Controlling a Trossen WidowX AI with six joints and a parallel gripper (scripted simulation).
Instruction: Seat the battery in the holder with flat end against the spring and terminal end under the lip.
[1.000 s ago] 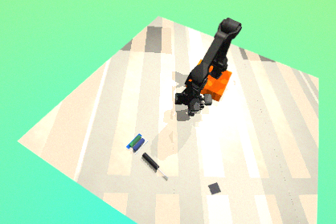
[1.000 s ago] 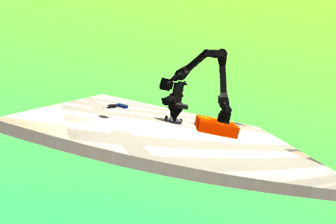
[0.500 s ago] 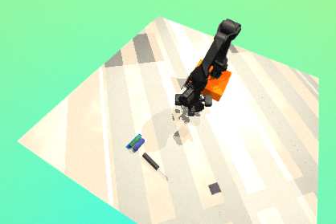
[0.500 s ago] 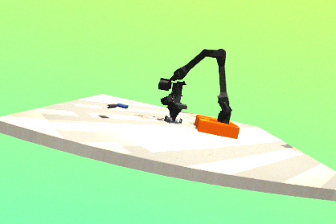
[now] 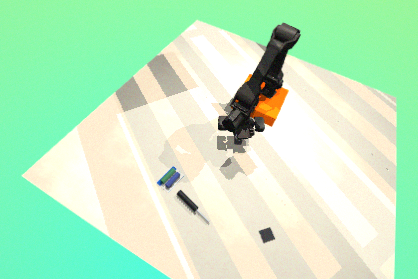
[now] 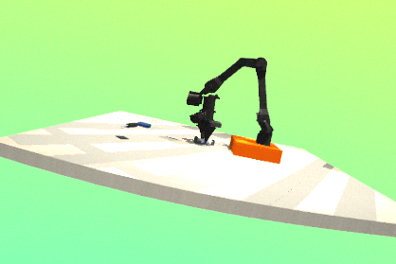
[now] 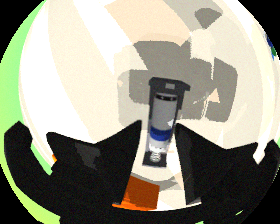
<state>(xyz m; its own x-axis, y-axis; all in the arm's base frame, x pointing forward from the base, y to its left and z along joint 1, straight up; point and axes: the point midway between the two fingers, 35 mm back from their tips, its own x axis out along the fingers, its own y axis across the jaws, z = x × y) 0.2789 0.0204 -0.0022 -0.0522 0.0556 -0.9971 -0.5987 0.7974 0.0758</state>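
The dark grey holder [image 7: 169, 85] stands on the table below my gripper in the wrist view; a dark part of it shows in the exterior view [image 6: 211, 143]. The grey battery [image 7: 164, 112] with a blue band lies lengthwise in it, between the side walls. Its dark far end is close to the holder's far wall; whether it is under the lip I cannot tell. The pale coiled spring [image 7: 155, 157] shows at the near end, its contact with the battery unclear. My gripper [image 7: 158, 125] [image 5: 238, 140] [image 6: 205, 141] is open, its fingertips either side of the battery with a visible gap.
An orange box [image 5: 272, 107] [image 6: 256, 150] is at the arm's base. A blue and green object [image 5: 167, 176] and a dark blue one [image 5: 173, 180] lie farther off, beside a black-handled screwdriver [image 5: 187, 201]. A black square [image 5: 267, 235] [image 6: 121, 137] lies apart from them.
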